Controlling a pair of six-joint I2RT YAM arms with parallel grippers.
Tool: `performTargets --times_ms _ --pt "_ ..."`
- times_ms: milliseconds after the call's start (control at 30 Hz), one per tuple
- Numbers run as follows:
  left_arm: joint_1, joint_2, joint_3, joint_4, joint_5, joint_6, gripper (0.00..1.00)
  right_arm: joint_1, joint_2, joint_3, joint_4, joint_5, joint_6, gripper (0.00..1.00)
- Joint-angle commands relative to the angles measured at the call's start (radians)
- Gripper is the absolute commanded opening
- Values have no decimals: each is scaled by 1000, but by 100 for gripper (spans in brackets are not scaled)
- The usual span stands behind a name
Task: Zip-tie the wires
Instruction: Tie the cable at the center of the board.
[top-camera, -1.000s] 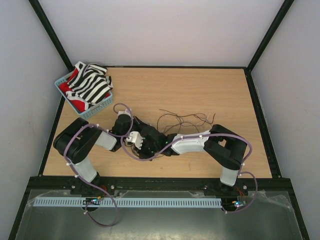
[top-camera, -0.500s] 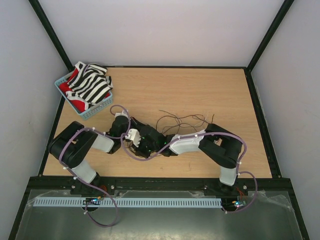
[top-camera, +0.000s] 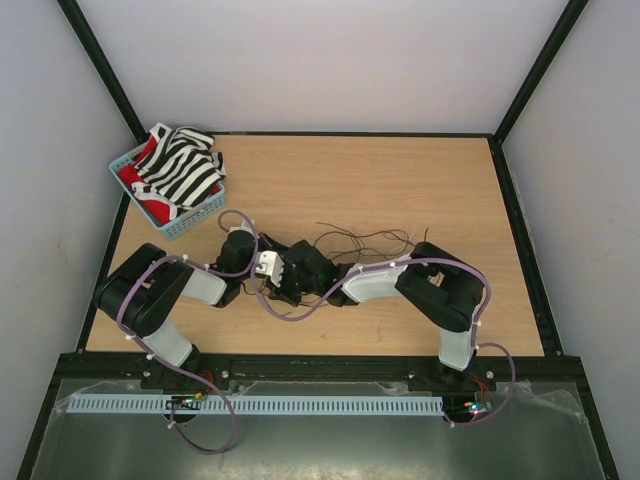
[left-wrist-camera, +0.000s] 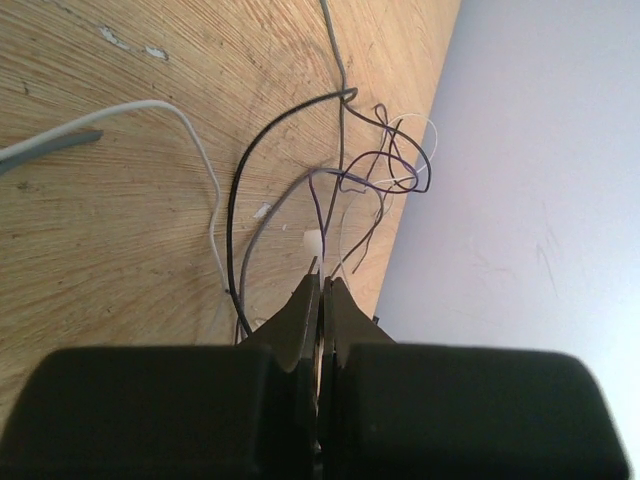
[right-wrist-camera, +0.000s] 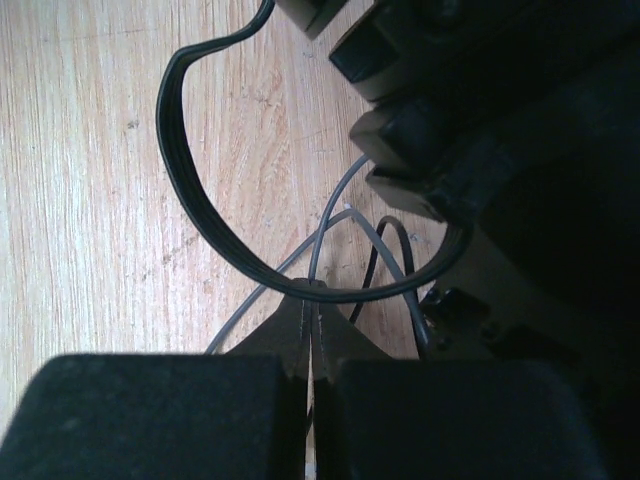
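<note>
**Checker:** Progress entry. Where do you stand?

**Logger:** On the worktop (top-camera: 400, 180), the wires (top-camera: 372, 240) lie mid-board, just beyond where your two arms meet. The strands splay loose toward the far side and no cinched bundle shows. Judged: gathering is under way, and you have yet to close a tie around them.

**Checker:** Arm pose?

**Logger:** Your left arm (top-camera: 150, 290) and right arm (top-camera: 440, 290) both fold low and reach inward, wrists almost nose to nose near front centre. A black looped cable (right-wrist-camera: 175, 150) arcs across the right wrist view, in front of the strands.

**Checker:** Tools?

**Logger:** On your right tool (right-wrist-camera: 312, 292) the jaws are pressed together exactly where the grey strands converge, so it reads as gripping the wires. Your left tool (left-wrist-camera: 322, 285) is clenched too, with thin strands running up to its tips. What it pinches, I cannot tell. A small white nub (left-wrist-camera: 313, 243) sits just beyond those tips. It may be a tie head but is too small to confirm.
</note>
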Motion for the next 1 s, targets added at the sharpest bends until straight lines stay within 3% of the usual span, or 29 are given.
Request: performTargets --times_ms 0,267,567,833,967 --pt "2 3 -19 52 8 -37 0 -18 27 53 59 -56 -58 0" --pt "-2 20 -15 73 21 -60 0 -28 76 77 86 -80 -78 1" --pt "-6 46 12 85 29 -63 0 -32 -65 -18 38 -88 -48 41" --pt "-6 51 21 88 29 -64 0 -32 -307 -185 42 -67 13 62" --pt "-6 52 21 87 34 -65 0 -34 -440 -282 41 23 -4 70"
